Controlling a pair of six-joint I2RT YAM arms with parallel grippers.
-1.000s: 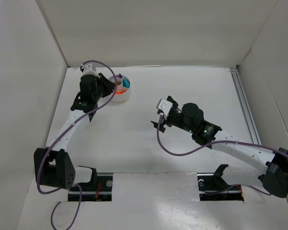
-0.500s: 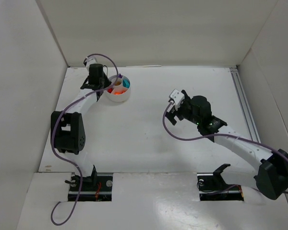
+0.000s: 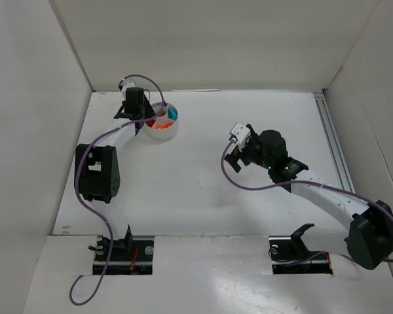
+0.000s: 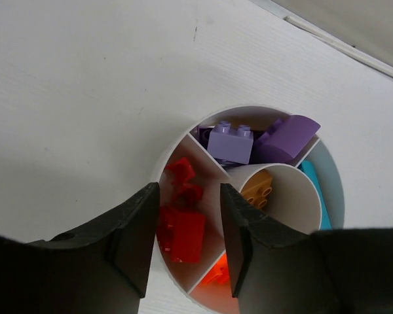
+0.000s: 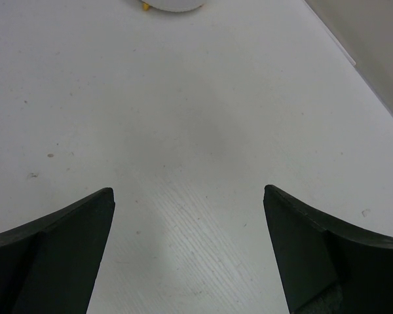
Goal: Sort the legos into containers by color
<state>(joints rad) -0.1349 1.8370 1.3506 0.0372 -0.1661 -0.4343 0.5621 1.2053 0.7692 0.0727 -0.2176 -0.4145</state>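
Overhead view: white round dish (image 3: 171,134) at the far left of the surface (image 3: 203,196), holding the legos (image 3: 160,125). The left tool (image 3: 144,120) stands over the dish's left side, having come down lower within the last second. The right tool (image 3: 233,156) is mid-surface, well apart from the dish, drawn back slightly. No loose piece shows outside the dish. Left wrist view: the left tool (image 4: 188,193) has jaws narrowly parted, lately tighter, gripping nothing. Red legos (image 4: 183,226) lie in the compartment directly beneath, purple legos (image 4: 230,142) in the next, a brown-orange piece (image 4: 261,190) in the central well, teal (image 4: 312,190) and bright orange (image 4: 216,271) beyond. Reading: a red piece is probably just released into its place, and the sort is probably near complete. Right wrist view: the right tool (image 5: 187,191) is spread wide and empty over bare surface, with a sliver of the dish (image 5: 173,5) at the top edge.
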